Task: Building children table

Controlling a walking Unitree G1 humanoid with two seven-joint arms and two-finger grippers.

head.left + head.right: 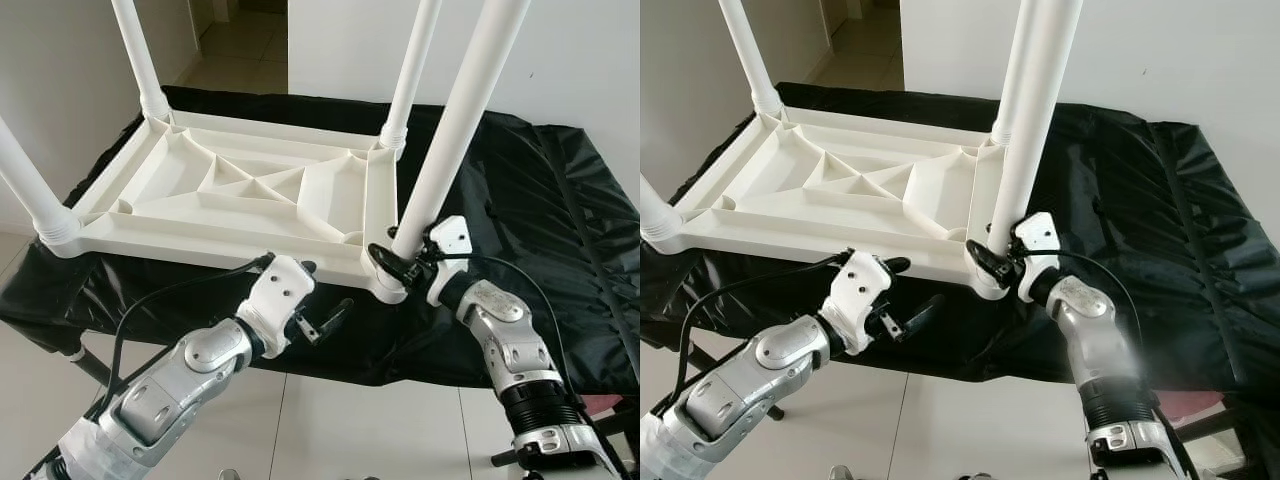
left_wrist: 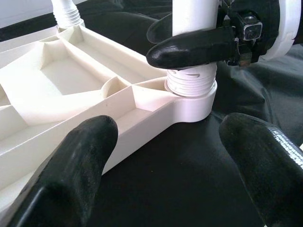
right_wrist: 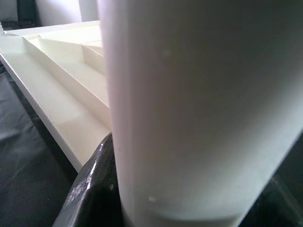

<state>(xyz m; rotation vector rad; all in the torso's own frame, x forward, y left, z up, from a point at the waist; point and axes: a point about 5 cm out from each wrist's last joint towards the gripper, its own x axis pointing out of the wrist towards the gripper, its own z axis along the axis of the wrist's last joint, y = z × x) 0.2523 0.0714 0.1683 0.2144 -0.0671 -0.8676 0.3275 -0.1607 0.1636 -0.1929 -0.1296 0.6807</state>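
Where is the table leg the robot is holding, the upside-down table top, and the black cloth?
table leg [image 1: 455, 120], left eye view, middle of the white tube.
table top [image 1: 170, 190], left eye view, a flat panel of its ribbed underside.
black cloth [image 1: 540, 200], left eye view, bare wrinkled part on the right.

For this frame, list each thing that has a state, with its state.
Table top: upside down on the black cloth.
Near right leg: upright in its corner socket, threads showing.
Other three legs: seated upright.
Right gripper: shut on the near right leg.
Left gripper: open, holding nothing.
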